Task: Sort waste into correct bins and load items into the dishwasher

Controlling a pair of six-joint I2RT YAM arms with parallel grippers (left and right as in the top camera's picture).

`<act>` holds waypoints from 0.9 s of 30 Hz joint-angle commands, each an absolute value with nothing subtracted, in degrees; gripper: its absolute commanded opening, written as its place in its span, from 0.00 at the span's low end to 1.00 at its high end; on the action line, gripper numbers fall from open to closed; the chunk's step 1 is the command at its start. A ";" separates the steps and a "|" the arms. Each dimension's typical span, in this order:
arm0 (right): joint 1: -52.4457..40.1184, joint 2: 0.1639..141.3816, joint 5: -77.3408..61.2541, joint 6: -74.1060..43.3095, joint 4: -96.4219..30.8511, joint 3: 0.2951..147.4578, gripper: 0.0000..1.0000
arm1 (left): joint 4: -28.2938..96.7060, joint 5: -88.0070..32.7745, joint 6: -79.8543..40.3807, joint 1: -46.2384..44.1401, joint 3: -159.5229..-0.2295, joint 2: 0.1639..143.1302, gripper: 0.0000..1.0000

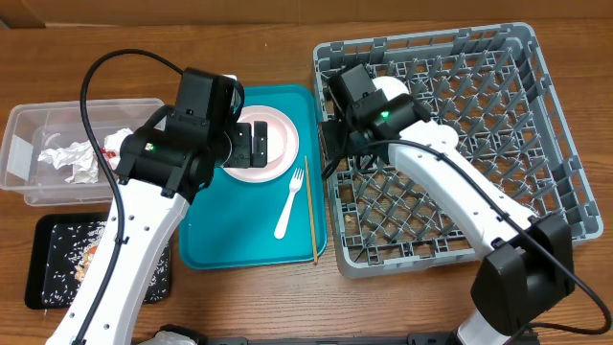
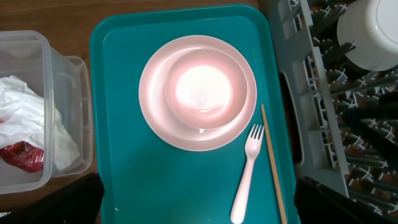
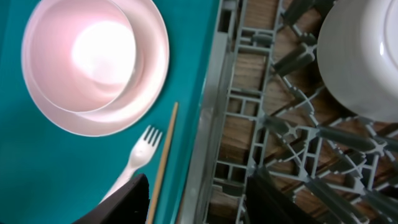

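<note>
Looking overhead, a crumpled white napkin (image 1: pixel 67 155) lies in the clear plastic rectangular tub (image 1: pixel 24 129), loose white rice (image 1: pixel 67 254) in the shallow black rectangular tray (image 1: pixel 38 225), and a white bowl (image 1: pixel 391 86) in the square grey plastic dish rack (image 1: pixel 546 163). Left wrist view: the left claw (image 2: pixel 199 208) gapes empty above the pink bowl (image 2: pixel 202 87) on the pink plate (image 2: pixel 155 118); the white plastic fork (image 2: pixel 245 180) and thin wooden chopstick (image 2: pixel 273 162) are not yet loaded. Right wrist view: the right claw (image 3: pixel 199 199) is parted and empty at the rack's left rim.

I'm seeing the bowl (image 2: pixel 202 87) sitting on the plate (image 2: pixel 152 93) on the tray (image 2: pixel 124 174), the fork (image 2: pixel 245 174) and chopstick (image 2: pixel 272 162) lying to their right, and the rack (image 2: pixel 314 118) sitting further right.

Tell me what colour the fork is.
White; the fork shows best in the left wrist view.
</note>
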State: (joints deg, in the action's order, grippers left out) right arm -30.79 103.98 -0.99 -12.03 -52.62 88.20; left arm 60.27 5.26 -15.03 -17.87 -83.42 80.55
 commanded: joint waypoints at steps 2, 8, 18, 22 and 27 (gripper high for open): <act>-31.68 103.33 -0.08 -12.47 -49.54 84.95 0.53 | 60.20 6.00 -15.03 -17.54 -84.84 79.37 1.00; -32.71 103.33 -0.05 -12.47 -46.68 82.26 0.53 | 60.20 6.00 -15.03 -17.54 -84.84 79.37 1.00; -33.28 103.74 -0.05 -12.47 -41.82 79.77 0.40 | 60.23 6.00 -15.03 -17.54 -84.84 79.37 1.00; -33.32 103.74 -0.05 -12.49 -41.82 79.75 0.36 | 60.20 6.00 -15.03 -17.54 -84.84 79.37 1.00; -33.32 103.74 -0.05 -12.49 -41.32 79.42 0.37 | 60.20 6.00 -15.03 -17.54 -84.84 79.37 1.00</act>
State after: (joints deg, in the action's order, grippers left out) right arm -33.04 103.98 -0.60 -12.21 -42.02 79.88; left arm 60.27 5.26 -15.03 -17.87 -83.42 80.55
